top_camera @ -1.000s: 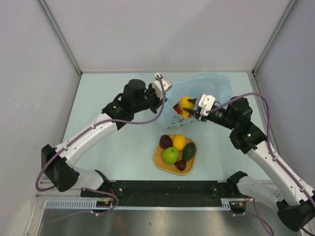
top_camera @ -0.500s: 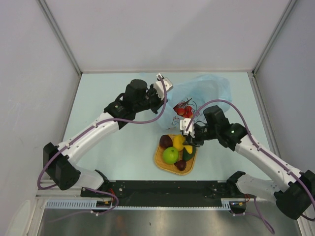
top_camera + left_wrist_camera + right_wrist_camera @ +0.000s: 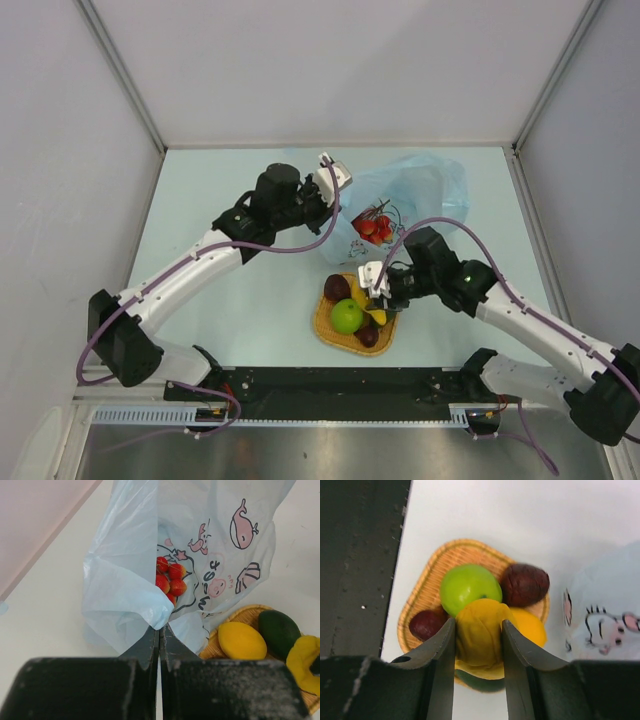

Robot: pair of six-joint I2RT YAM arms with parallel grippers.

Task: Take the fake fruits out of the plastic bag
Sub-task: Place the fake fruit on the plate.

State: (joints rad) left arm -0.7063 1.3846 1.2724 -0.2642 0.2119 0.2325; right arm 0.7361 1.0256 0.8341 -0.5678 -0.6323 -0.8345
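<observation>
Near the middle of the table (image 3: 250,300), over the woven tray (image 3: 422,592), our right gripper (image 3: 478,626) clamps the yellow pear (image 3: 479,642) between its two fingers. We cannot tell whether the pear touches the fruit below it. That fruit crowds the tray. The green apple (image 3: 465,586) sits beside the far plum (image 3: 525,584), and the near plum (image 3: 426,624) lies toward the arm bases. The lemon (image 3: 531,626) is half hidden behind the pear, and only a sliver of the avocado (image 3: 481,684) peeks out under it. Just behind the tray, our left gripper (image 3: 159,632) is pressed closed on a fold of the plastic bag (image 3: 125,595), holding its edge up. The red berries (image 3: 169,577) lie inside the bag, visible at its mouth. The bag's printed side hangs a little behind the tray's far rim.
</observation>
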